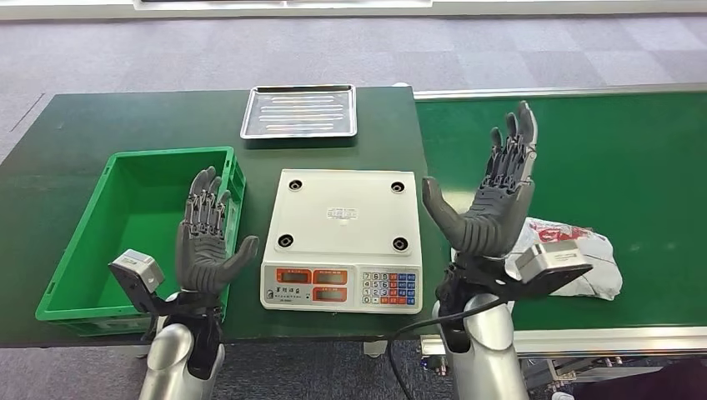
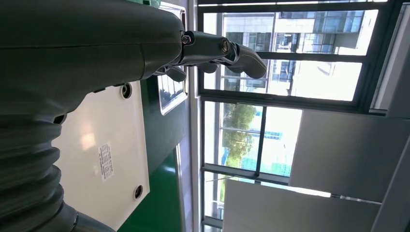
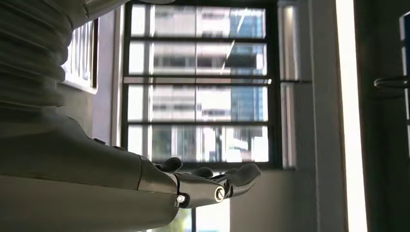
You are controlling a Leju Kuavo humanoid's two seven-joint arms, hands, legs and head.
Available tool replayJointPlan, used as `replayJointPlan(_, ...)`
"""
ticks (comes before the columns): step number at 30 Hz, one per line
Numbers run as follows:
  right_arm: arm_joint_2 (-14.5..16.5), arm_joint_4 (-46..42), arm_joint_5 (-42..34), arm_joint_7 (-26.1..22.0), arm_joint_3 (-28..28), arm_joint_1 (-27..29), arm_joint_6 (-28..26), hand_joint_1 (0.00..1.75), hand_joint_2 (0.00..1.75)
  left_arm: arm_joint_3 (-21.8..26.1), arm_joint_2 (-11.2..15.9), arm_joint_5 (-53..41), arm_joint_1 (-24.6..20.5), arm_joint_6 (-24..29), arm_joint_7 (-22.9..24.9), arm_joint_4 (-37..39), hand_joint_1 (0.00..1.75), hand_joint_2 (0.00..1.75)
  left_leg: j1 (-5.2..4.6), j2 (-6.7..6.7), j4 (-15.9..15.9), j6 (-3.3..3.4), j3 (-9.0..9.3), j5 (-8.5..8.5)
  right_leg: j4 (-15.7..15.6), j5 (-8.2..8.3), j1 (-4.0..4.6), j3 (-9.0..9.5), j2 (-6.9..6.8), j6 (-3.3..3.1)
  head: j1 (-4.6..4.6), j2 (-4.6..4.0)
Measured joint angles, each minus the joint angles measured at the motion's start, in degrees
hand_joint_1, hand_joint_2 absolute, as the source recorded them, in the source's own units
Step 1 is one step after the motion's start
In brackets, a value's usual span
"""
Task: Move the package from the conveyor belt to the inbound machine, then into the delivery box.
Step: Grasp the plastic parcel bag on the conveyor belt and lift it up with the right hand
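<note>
A white plastic-wrapped package (image 1: 579,258) with red print lies on the green conveyor belt (image 1: 617,167), near its front edge. My right hand (image 1: 492,196) is raised above the belt's left end, just left of the package, fingers spread and holding nothing. The white weighing scale (image 1: 342,237) with a keypad sits between my arms. My left hand (image 1: 204,237) hovers open over the right side of the empty green crate (image 1: 125,217). In the left wrist view the scale's platform (image 2: 109,145) lies beside my thumb (image 2: 227,53).
A metal tray (image 1: 300,111) rests at the back of the dark green table (image 1: 83,125), behind the scale. The belt's silver rail (image 1: 584,337) runs along the front. Grey carpet lies beyond the table. Both wrist views look toward large windows.
</note>
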Motion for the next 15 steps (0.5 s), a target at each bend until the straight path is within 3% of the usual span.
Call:
replayJointPlan(3,-1.51,-0.24,17.67,5.54,3.52,2.78,-13.57,0.0,1.75,-0.09,0.25,0.07,0.51,0.34,-0.09,-0.11,0.0,1.75,0.0,0.0,0.0,0.02,0.0,-0.04,0.0,-0.04,0.0,0.01,-0.01,0.02,0.0,0.0)
replayJointPlan(5,-1.63,-0.21,37.77,16.73,2.84,4.83,-17.01,0.0,1.75,-0.08,0.44,0.21,1.54,0.71,-0.09,-0.6,0.0,1.75,0.0,0.0,0.0,0.02,0.0,-0.06,0.0,-0.04,0.0,0.01,-0.01,0.02,0.0,0.0)
replayJointPlan(7,-1.64,-0.17,57.16,30.9,0.45,6.2,-14.04,0.0,1.75,-0.07,0.58,0.38,2.94,0.85,-0.02,-1.56,0.0,1.75,0.0,0.01,0.0,0.03,0.0,-0.09,0.0,-0.05,0.0,0.01,0.01,0.02,0.0,0.0)
replayJointPlan(9,-1.98,0.13,69.96,44.15,-2.46,6.91,-7.87,0.0,1.75,-0.04,0.69,0.48,4.31,0.9,0.04,-2.69,0.0,1.75,0.0,-0.01,0.0,0.05,-0.01,-0.1,-0.01,-0.07,-0.01,0.02,-0.02,0.04,-0.01,0.0)
replayJointPlan(12,-3.84,1.53,77.5,59.14,-5.96,7.13,0.33,0.0,1.75,0.02,0.8,0.45,5.7,0.93,0.11,-4.06,0.0,1.75,0.0,-0.03,0.01,0.09,-0.02,-0.12,-0.01,-0.07,-0.07,0.04,-0.06,0.07,-0.01,0.01)
replayJointPlan(15,-5.6,3.38,78.53,65.8,-8.85,6.93,6.93,0.0,1.75,0.05,0.93,0.39,6.24,1.09,0.17,-4.85,0.0,1.75,-0.02,-0.01,0.01,0.12,-0.01,-0.13,-0.01,-0.05,-0.14,0.04,-0.05,0.1,0.0,0.01)
